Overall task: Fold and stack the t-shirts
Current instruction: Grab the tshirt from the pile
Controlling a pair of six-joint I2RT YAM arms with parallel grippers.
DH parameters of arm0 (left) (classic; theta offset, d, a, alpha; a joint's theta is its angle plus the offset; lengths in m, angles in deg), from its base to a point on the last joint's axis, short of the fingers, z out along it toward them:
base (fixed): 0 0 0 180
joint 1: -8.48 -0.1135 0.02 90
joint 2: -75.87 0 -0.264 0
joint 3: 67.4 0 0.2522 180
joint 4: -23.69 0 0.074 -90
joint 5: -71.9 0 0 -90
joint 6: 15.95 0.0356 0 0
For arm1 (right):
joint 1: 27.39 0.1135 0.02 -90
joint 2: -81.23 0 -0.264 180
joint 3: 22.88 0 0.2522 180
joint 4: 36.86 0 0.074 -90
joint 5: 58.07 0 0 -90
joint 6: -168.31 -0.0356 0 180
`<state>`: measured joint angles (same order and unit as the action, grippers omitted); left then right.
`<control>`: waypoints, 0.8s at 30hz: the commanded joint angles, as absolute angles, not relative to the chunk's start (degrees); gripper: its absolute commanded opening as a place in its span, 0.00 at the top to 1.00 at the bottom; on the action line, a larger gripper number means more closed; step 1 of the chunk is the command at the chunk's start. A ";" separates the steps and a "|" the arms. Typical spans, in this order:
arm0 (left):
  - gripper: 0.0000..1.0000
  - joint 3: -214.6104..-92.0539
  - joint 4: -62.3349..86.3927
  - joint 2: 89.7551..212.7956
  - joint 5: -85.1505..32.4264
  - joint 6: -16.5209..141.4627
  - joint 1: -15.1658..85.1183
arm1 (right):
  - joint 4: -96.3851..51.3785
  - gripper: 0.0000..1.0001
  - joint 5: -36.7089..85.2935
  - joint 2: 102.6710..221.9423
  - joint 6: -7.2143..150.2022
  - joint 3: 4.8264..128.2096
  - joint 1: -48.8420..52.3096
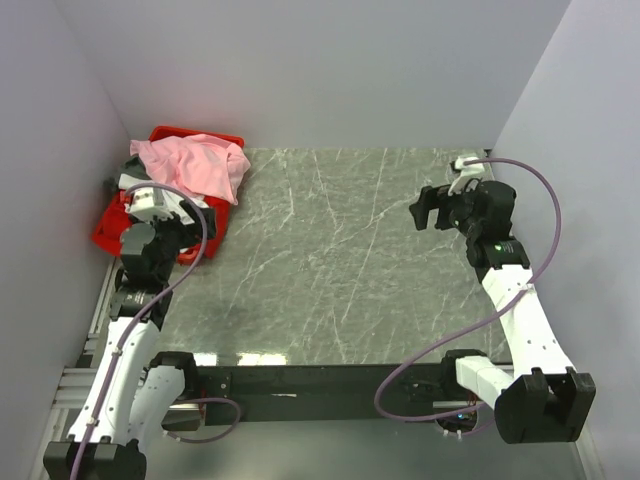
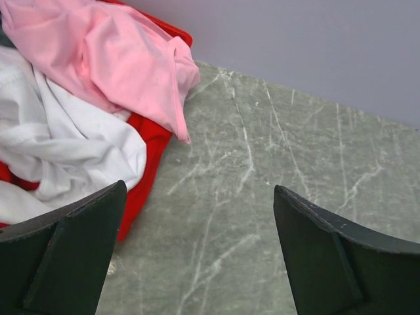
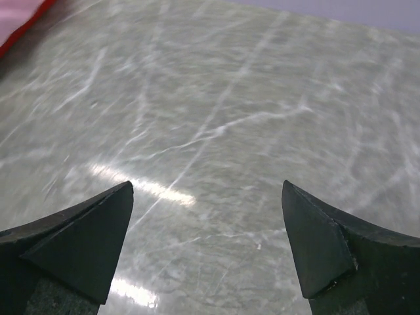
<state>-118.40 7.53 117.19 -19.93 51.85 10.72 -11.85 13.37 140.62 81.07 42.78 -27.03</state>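
A crumpled light pink t-shirt (image 1: 195, 165) lies on top of a heap in the red bin (image 1: 215, 215) at the table's far left, one edge hanging over the bin's rim. In the left wrist view the pink t-shirt (image 2: 111, 59) rests on a white t-shirt (image 2: 72, 144). My left gripper (image 1: 165, 205) hovers by the bin's right side; seen from its wrist, the left gripper (image 2: 200, 197) is open over bare table. My right gripper (image 1: 425, 210) is far right; in its own view the right gripper (image 3: 207, 190) is open and holds nothing.
The grey marble tabletop (image 1: 330, 260) spreads between the two arms. Pale walls close in the left, back and right sides. A corner of the red bin (image 3: 20, 29) shows at the top left of the right wrist view. A purple cable (image 1: 545, 215) loops beside the right arm.
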 commanded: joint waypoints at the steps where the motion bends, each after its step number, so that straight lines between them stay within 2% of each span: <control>1: 0.01 -122.55 4.31 116.21 -18.99 46.72 10.76 | -9.21 0.00 -2.25 140.90 90.87 45.29 -25.64; 8: 0.01 -129.23 0.26 122.53 -18.28 39.62 8.65 | -5.52 0.00 -7.27 141.96 96.07 44.50 -25.02; 12: 0.01 -133.18 -1.76 128.33 -21.17 34.07 2.69 | -5.61 0.00 -5.78 141.87 96.24 44.14 -25.02; 19: 0.09 -137.84 -6.41 136.50 -23.46 27.73 -2.77 | -4.20 0.00 -6.91 142.05 96.94 44.23 -25.02; 24: 0.21 -143.99 -13.62 142.74 -18.28 27.29 -2.95 | -3.06 0.00 -8.23 142.84 97.29 45.02 -24.85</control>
